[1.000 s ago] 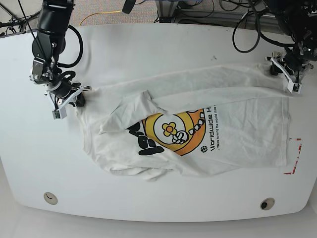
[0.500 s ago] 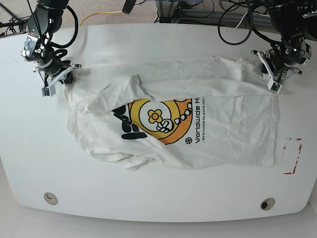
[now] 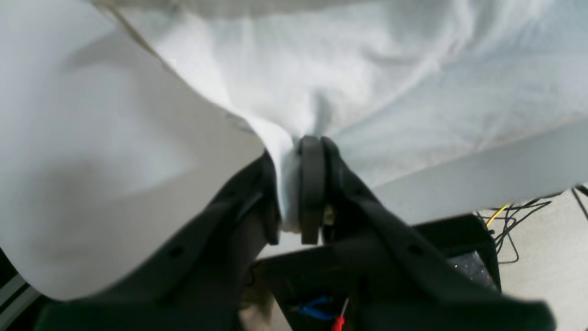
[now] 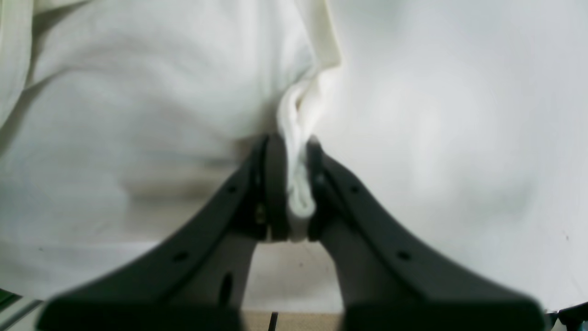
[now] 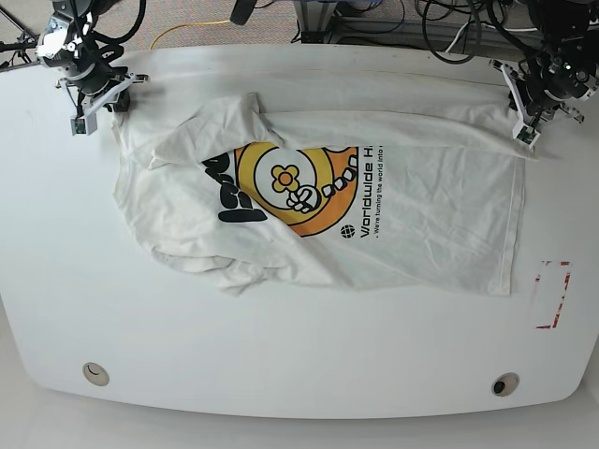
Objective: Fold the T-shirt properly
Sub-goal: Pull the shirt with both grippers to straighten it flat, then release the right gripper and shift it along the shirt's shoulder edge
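Reached to far corners of white surface (image 5: 299,365). Left gripper (image 5: 524,126) and right gripper (image 5: 94,105) fingers clamped on T-shirt (image 5: 393,215) edges; garment spread, rumpled, between.

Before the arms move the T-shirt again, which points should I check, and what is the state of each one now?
1. Left gripper shut on the T-shirt: ok, cloth is pinched between the jaws.
2. Right gripper shut on the T-shirt: ok, a bunched fold sits between the jaws.
3. Edge between the two grips pulled straight: not ok, a flap is folded over near the print.
4. Shirt lying flat: not ok, the lower left part is wrinkled and bunched.
5. Shirt fully on the table: ok in the base view.
6. How many layers each gripper holds: cannot tell.
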Robot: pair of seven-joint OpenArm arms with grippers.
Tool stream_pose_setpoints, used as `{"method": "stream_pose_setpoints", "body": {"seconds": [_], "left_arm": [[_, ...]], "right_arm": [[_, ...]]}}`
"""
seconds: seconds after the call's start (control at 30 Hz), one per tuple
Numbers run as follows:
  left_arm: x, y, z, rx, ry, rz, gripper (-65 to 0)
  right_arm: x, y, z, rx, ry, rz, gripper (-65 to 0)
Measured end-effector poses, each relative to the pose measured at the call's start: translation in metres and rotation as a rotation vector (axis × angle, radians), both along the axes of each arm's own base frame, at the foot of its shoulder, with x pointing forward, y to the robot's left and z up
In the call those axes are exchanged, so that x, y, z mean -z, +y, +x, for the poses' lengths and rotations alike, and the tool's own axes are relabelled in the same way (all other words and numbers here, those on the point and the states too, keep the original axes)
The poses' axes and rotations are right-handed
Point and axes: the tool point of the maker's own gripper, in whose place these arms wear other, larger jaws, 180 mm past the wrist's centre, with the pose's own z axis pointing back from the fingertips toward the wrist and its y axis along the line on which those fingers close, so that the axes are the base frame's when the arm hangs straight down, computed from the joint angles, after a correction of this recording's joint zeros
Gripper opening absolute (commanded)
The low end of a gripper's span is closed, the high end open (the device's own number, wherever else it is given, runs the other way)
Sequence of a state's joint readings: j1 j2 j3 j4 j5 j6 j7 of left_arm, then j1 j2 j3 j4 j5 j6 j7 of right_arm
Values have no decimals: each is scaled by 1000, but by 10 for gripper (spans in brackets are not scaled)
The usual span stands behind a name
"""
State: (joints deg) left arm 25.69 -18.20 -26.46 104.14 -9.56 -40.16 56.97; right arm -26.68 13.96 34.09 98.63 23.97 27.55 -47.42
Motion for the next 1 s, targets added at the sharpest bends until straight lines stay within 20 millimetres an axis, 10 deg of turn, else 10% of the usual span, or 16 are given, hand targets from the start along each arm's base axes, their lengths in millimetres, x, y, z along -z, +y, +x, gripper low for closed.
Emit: {"method": "stream_pose_setpoints", "body": {"seconds": [0.23,0.37,0.53,1.0], "left_arm": [[0,-1,-1,6,1,-7,-619],[1,-2,-2,10,6,-9,-610],[1,3,-4,9,17,16,-446],[1,5,-5,7,21,22,-392]], "right_arm": [[-4,-17,-11,33,6,-21,-617],[-15,-23,-10,10,-18,-48,-377],[-44,-23,1,23,-104,-105,-109],[-76,57,26,-177,-243,132,-168]]}}
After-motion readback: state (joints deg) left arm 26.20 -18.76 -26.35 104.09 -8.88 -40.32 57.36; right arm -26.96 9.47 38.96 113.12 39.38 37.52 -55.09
